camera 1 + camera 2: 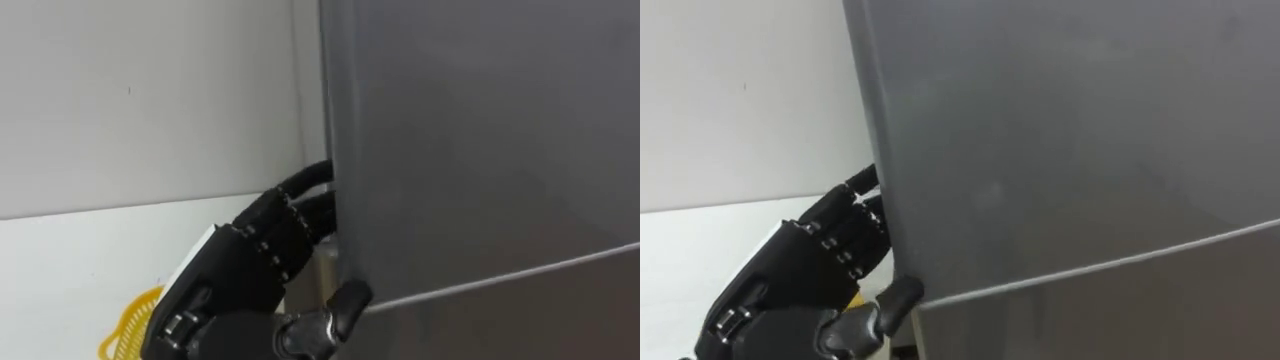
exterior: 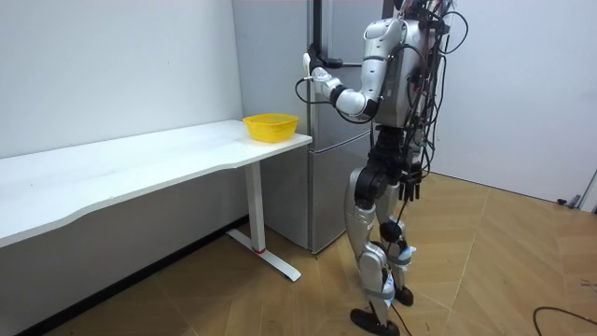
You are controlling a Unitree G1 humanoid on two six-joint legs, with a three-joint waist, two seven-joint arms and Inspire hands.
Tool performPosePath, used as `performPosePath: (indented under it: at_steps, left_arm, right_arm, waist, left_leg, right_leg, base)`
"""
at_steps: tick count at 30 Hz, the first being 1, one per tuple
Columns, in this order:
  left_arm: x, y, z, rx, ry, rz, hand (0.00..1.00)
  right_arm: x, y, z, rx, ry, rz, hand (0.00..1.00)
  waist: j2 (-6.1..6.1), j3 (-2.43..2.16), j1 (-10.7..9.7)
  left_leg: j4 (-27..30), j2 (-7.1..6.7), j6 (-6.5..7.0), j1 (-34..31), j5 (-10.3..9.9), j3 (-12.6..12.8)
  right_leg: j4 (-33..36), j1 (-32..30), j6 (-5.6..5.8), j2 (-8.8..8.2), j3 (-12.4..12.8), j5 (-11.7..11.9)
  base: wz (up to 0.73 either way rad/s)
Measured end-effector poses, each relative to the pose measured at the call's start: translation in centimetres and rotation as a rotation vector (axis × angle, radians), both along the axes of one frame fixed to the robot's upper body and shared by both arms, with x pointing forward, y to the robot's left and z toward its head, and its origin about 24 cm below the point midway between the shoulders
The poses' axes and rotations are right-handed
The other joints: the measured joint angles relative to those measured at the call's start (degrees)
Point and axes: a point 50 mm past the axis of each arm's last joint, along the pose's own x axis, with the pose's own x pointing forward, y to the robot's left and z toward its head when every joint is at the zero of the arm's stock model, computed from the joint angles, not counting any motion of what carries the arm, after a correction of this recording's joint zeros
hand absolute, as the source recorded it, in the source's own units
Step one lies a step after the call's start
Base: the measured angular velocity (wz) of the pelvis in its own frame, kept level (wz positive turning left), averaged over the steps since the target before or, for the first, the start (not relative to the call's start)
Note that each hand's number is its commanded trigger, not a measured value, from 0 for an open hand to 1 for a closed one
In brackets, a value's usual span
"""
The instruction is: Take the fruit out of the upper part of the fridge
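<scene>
The fingers (image 1: 298,187) of the left hand (image 1: 222,288) are curled round the left edge of the grey metal upper fridge door (image 1: 480,130). Their tips are hidden behind that edge, and the thumb lies on the door's front at its lower left corner, so the hand is clamped on the door. The hand comes in from the lower left of the frame. The door fills the right and centre of the eye views. A thin pale seam slants across the lower right and parts it from the grey lower fridge door (image 1: 540,325). Whether the upper door stands ajar cannot be told.

Left of the hand lies a long white worktop (image 1: 70,260) against a white wall (image 1: 150,90). A round yellow plastic basket (image 1: 124,332) stands on the worktop's end nearest the fridge.

In the room view the robot stands upright on a wooden floor (image 2: 485,252), close before the tall grey fridge (image 2: 270,56), its arm raised to the door's edge.
</scene>
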Motion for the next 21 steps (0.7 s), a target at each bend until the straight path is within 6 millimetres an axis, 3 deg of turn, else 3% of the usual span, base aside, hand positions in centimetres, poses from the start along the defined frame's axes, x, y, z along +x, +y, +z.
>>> performPosePath:
  at_steps: [7,13,15,21]
  left_arm:
    - [-0.1,-2.5,1.1,-0.006,-0.081,-0.203,0.0]
    - [-0.7,-4.8,1.9,0.008,-0.159,-0.402,0.0]
    - [-1.0,-5.1,1.9,0.002,-0.168,-0.459,0.0]
    - [-1.6,-6.3,2.2,0.025,-0.221,-0.614,0.0]
  right_arm:
    - [0.3,0.0,0.0,-0.004,-0.01,0.005,0.0]
    - [0.7,0.0,0.0,-0.003,-0.025,0.008,0.0]
    - [0.7,0.0,0.0,-0.003,-0.026,0.007,0.0]
    - [0.5,-0.6,0.2,-0.011,-0.021,-0.004,0.0]
  waist:
    - [0.31,-0.04,-0.13]
    - [0.38,-0.07,-1.71]
    - [0.56,-0.17,-2.75]
    - [0.63,-0.21,-2.85]
  left_leg:
    - [0.0,-0.89,0.28,0.3,0.16,0.92]
    - [-0.04,-0.71,0.28,0.49,0.16,2.32]
    - [-0.03,-0.74,0.29,0.44,0.17,2.56]
    - [0.31,0.25,0.31,0.26,0.17,4.12]
  right_leg:
    - [-0.03,-0.21,0.72,-0.81,1.24,0.47]
    - [-0.18,-0.41,0.87,-0.59,1.31,0.55]
    - [-0.19,-0.57,0.87,-0.31,1.28,0.55]
    - [-0.28,-1.45,0.01,0.53,1.31,0.56]
  base:
    - [-0.1]
    - [-0.21]
    - [-0.09]
    - [-0.1]
